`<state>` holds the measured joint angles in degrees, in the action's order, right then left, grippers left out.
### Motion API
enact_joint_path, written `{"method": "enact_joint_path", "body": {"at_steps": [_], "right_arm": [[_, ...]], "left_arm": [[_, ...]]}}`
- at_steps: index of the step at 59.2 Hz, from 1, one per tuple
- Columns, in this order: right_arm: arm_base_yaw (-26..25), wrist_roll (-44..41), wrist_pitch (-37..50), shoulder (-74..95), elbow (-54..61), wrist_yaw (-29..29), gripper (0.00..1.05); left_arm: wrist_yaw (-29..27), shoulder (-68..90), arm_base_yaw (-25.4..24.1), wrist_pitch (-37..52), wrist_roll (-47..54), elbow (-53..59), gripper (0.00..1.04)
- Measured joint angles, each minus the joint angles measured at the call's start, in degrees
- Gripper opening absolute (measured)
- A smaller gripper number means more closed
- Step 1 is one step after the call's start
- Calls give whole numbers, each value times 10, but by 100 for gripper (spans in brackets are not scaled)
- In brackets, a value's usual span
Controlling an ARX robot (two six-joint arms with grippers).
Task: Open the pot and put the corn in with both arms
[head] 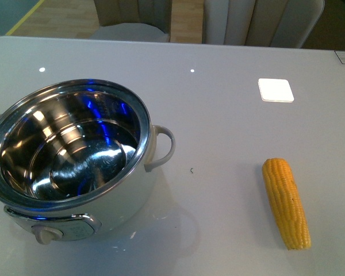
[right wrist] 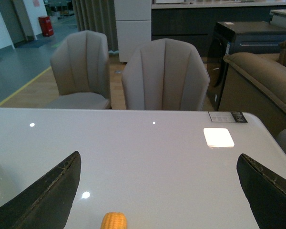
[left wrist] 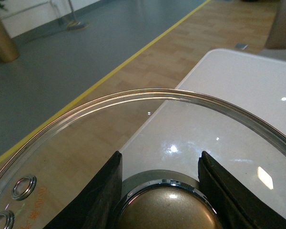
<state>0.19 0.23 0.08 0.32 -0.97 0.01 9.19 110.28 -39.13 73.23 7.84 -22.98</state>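
Steel-lined pot [head: 129,198] stands open and empty; the corn is not yet picked up.
White table [head: 218,103] bears the pot at the left, with nothing in its shiny bowl. The glass lid [left wrist: 133,138] is off, its brass knob [left wrist: 169,210] pinched by the left gripper [left wrist: 160,160] out over the table's edge. Corn [head: 286,202] lies flat on the table, well apart to the right. The right gripper [right wrist: 158,157] hangs spread wide short of it. Next, I judge, it must descend, close across the cob and carry it to the pot.
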Motion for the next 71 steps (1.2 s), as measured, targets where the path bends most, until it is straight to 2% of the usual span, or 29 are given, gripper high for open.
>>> {"method": "enact_joint_path", "body": {"at_steps": [9, 46, 50, 57, 63, 71], "right_arm": [[0, 0, 0, 0, 0, 0, 96], [0, 0, 0, 0, 0, 0, 96], [0, 0, 0, 0, 0, 0, 96], [0, 0, 0, -1, 0, 0, 96], [0, 0, 0, -1, 0, -1, 96], [0, 0, 0, 0, 0, 1, 96]], "left_arm": [[7, 96, -18, 54, 1, -13, 42], [-3, 252, 47, 63, -9, -74, 42], [-5, 288, 68, 62, -22, -113, 42], [-4, 362, 120, 31, -54, -248, 42], [10, 363, 135, 26, -67, -269, 42], [-10, 372, 136, 32, -68, -280, 42]]}}
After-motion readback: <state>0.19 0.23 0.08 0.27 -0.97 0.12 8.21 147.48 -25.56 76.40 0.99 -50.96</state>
